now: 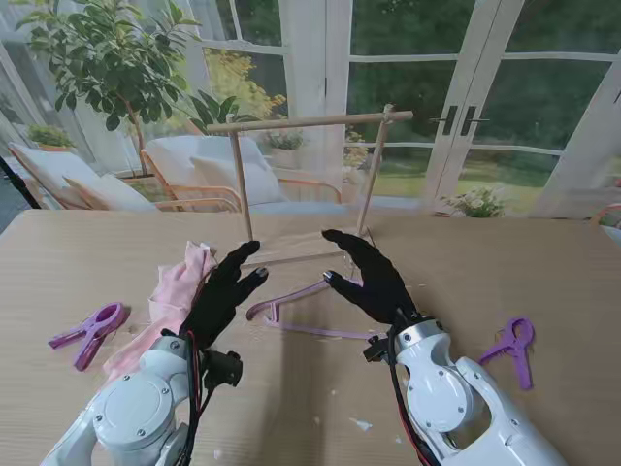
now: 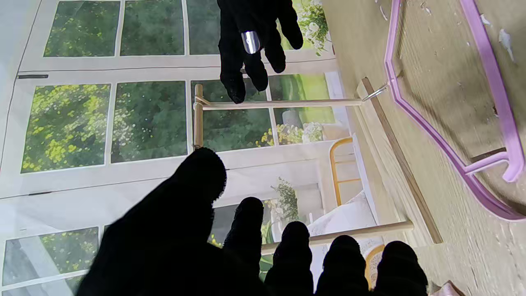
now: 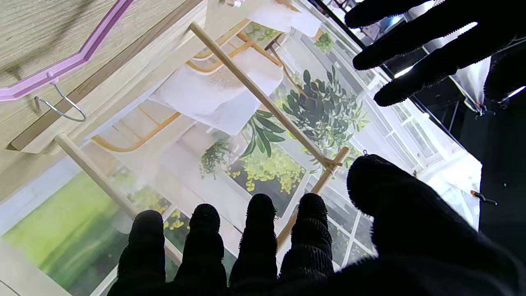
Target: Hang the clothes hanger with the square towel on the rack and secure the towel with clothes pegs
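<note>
A purple clothes hanger lies flat on the table between my two hands, its metal hook pointing at the wooden rack behind it. A pink square towel lies crumpled to the left, partly under my left hand. That hand is open above the table, fingers spread, holding nothing. My right hand is open too, hovering over the hanger's right part. One purple peg lies at the far left, another purple peg at the right. The hanger shows in the left wrist view.
The rack's base bar rests on the table just beyond both hands. The table's far edge runs behind the rack, with windows, chairs and plants past it. Small white scraps dot the wood near me.
</note>
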